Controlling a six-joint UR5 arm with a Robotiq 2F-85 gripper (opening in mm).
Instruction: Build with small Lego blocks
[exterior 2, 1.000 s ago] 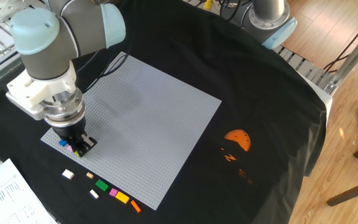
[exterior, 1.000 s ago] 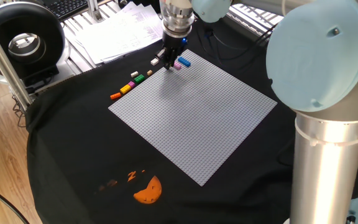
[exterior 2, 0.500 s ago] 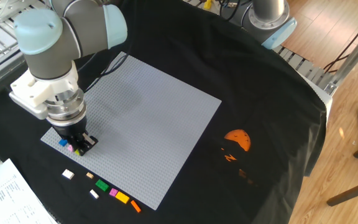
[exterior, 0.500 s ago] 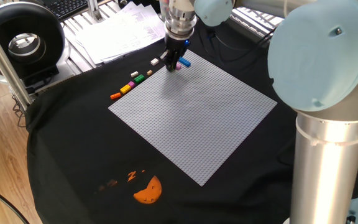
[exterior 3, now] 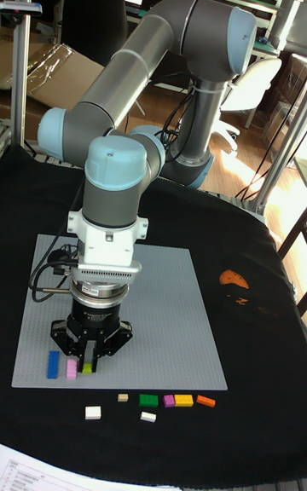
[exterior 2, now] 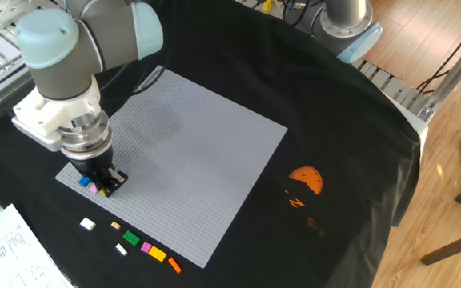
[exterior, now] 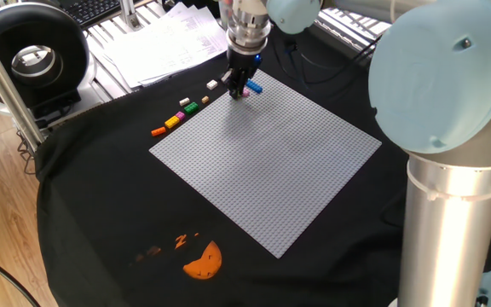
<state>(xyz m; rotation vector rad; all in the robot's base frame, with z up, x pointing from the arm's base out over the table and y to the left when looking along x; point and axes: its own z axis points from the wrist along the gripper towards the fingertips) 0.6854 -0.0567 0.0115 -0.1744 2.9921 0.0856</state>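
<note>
Pincer [exterior 3: 87, 361]: we log it lowered to the near-left corner of the grey baseplate [exterior 3: 162, 320], fingers pointing straight down, tips at the studs. Between the tips a small yellow-green brick [exterior 3: 87, 367] shows in the tall fixed view; the fingers stand narrowly apart on either side of it, though we cannot tell whether they press it.

Bricks on the baseplate: blue brick [exterior 3: 53, 363] and pink brick [exterior 3: 72, 368], side by side just left of the pincer; both also seen from the other fixed view, blue [exterior 2: 84, 182] and pink [exterior 2: 94, 189].

Bricks on the black cloth [exterior 2: 350, 144] over the table, in a loose row along the baseplate's front edge: white brick [exterior 3: 93, 413], tan brick [exterior 3: 123, 397], green brick [exterior 3: 148, 401], second white brick [exterior 3: 148, 416], magenta brick [exterior 3: 169, 401], yellow brick [exterior 3: 182, 401], orange brick [exterior 3: 205, 401].

Also entered: orange half-round print [exterior 2: 306, 179] on the cloth, well apart from the bricks.
</note>
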